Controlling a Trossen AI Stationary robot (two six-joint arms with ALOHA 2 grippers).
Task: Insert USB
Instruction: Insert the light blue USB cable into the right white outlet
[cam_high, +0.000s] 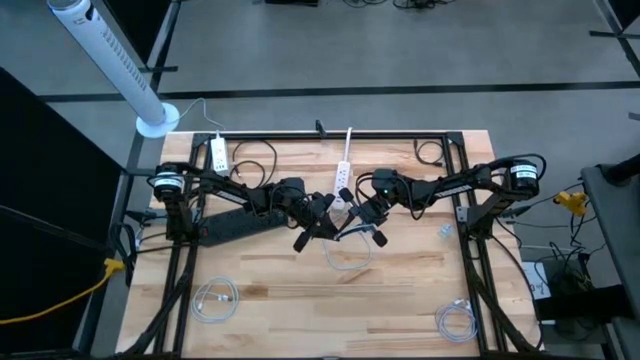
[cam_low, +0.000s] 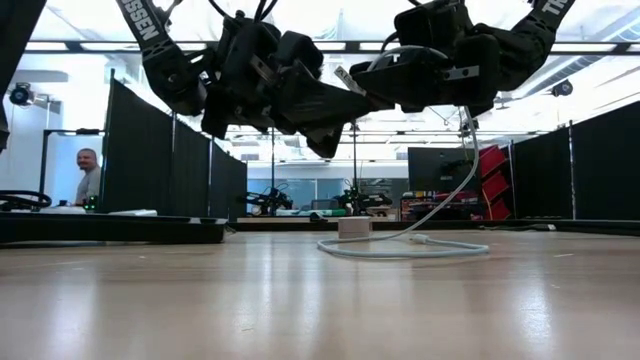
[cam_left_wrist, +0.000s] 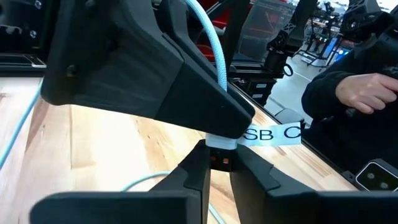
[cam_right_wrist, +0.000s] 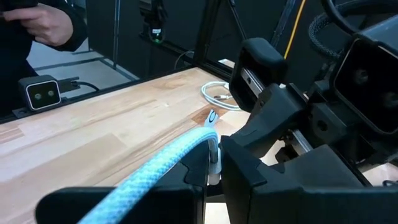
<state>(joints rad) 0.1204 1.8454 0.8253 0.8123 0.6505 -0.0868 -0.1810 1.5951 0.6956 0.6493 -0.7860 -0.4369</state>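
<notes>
Both grippers meet above the table's middle. My right gripper (cam_high: 362, 222) (cam_right_wrist: 211, 165) is shut on a light-blue braided USB cable (cam_right_wrist: 168, 165) just behind its white plug (cam_right_wrist: 213, 148). The cable hangs down to a loop (cam_low: 405, 246) on the table. My left gripper (cam_high: 318, 225) (cam_left_wrist: 219, 171) faces it, shut on a small black block; the white plug has a paper label reading "SB C" (cam_left_wrist: 270, 134). Plug and block meet between the two grippers (cam_high: 340, 208). The right gripper's body hides the joint in the left wrist view. My left gripper pinches the small black block between its two fingers. The fingers come level from the table's left. The block is lifted clear of the table. My right gripper pinches the cable's plug end (cam_right_wrist: 208, 140) between its two fingers, which lie along the cable. It comes from the table's right, slanting down. The plug is clear of the table and the cable (cam_low: 462, 165) hangs slack below.
A white power strip (cam_high: 345, 178) lies just beyond the grippers, a black one (cam_high: 235, 225) at the left, a white charger (cam_high: 218, 154) far left. Coiled cables lie near the front left (cam_high: 215, 300) and front right (cam_high: 455, 320). A person's hand (cam_left_wrist: 367, 90) shows beyond the table.
</notes>
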